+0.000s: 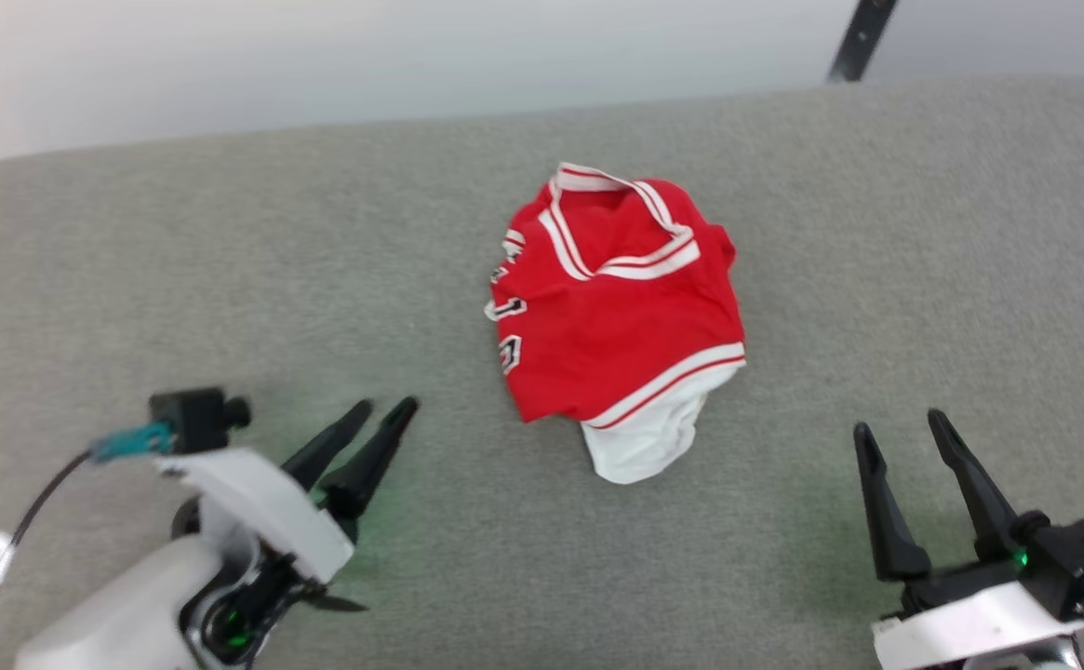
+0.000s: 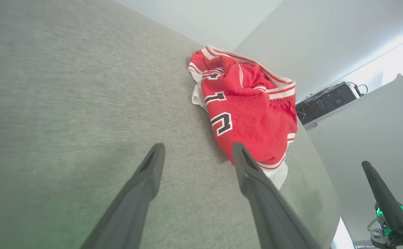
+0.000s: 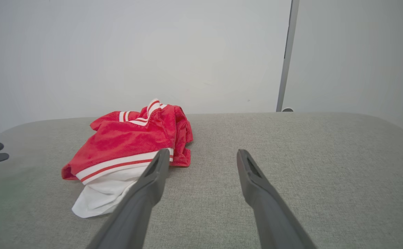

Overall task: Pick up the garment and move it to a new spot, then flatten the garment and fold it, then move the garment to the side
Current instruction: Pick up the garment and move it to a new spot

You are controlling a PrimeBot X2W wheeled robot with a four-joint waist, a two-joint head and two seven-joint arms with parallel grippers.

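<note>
The garment (image 1: 621,312) is a red jersey with white-and-red striped trim and a white sleeve, lying crumpled in a heap at the middle of the grey padded table (image 1: 179,279). Black white-outlined lettering shows on its left side (image 2: 222,122). My left gripper (image 1: 383,409) stands open at the lower left, apart from the garment, nothing between its fingers. My right gripper (image 1: 904,426) is open at the lower right, also apart from it. In the right wrist view the garment (image 3: 128,145) lies ahead and left of my right gripper (image 3: 203,155).
The table's far edge (image 1: 504,116) runs below a pale wall. A dark pole (image 1: 863,37) leans at the back right. Black equipment (image 2: 326,102) sits on a shelf beyond the table in the left wrist view.
</note>
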